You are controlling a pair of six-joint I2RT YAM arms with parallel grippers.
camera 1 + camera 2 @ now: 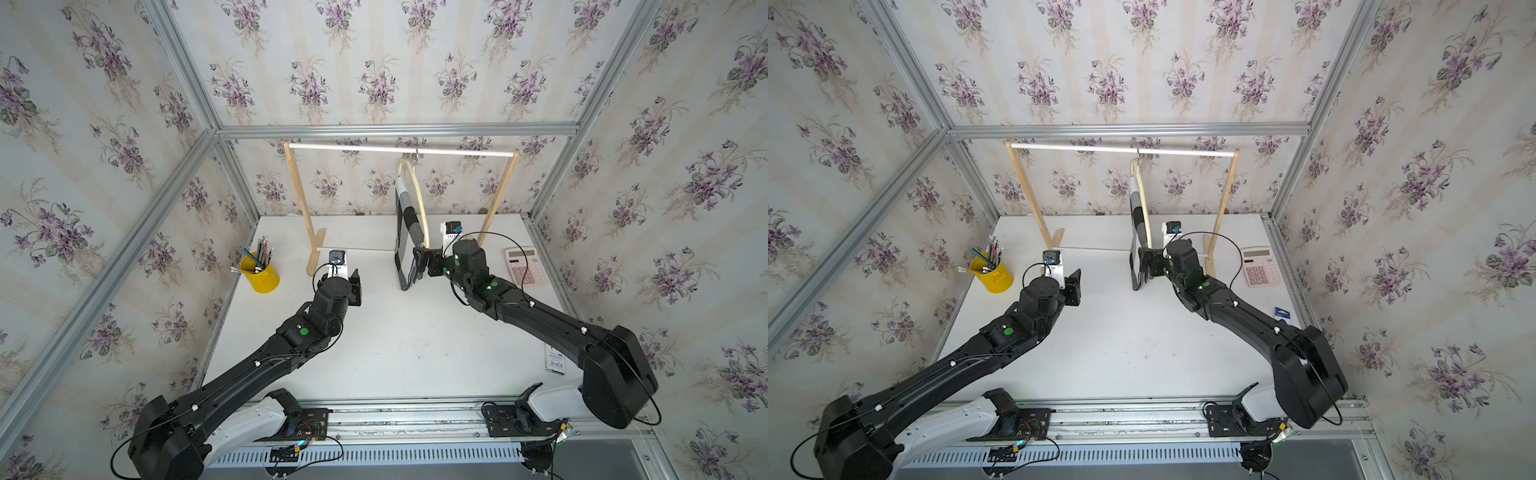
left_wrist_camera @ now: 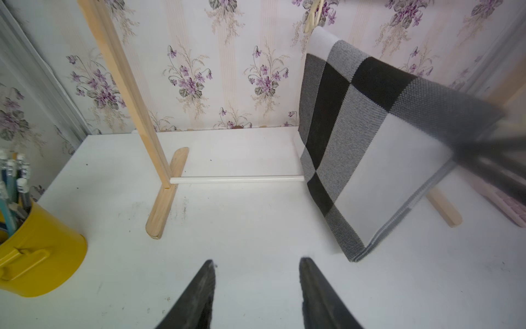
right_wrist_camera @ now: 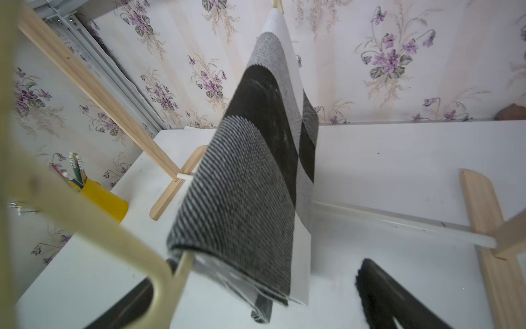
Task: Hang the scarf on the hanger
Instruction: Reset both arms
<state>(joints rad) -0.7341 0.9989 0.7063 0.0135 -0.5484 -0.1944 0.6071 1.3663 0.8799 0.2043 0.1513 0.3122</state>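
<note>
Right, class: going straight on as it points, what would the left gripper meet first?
Probably the rack's white lower rod. The left gripper points beside the scarf, not at it, though its height is unclear.

Materials and finishes
Scarf (image 2: 370, 142): coarse knit cloth, matt. Hanger (image 3: 94, 225): smooth pale wood. Rack (image 2: 125, 82): bare light wood. Pencil pot (image 2: 42, 265): glossy yellow metal.

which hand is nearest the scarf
The right hand, open around the scarf on the hanger; the left hand is well apart, holding nothing.

Open table (image 1: 374, 332) lies between rack post (image 1: 300, 199) and hanging scarf (image 1: 405, 232).
</note>
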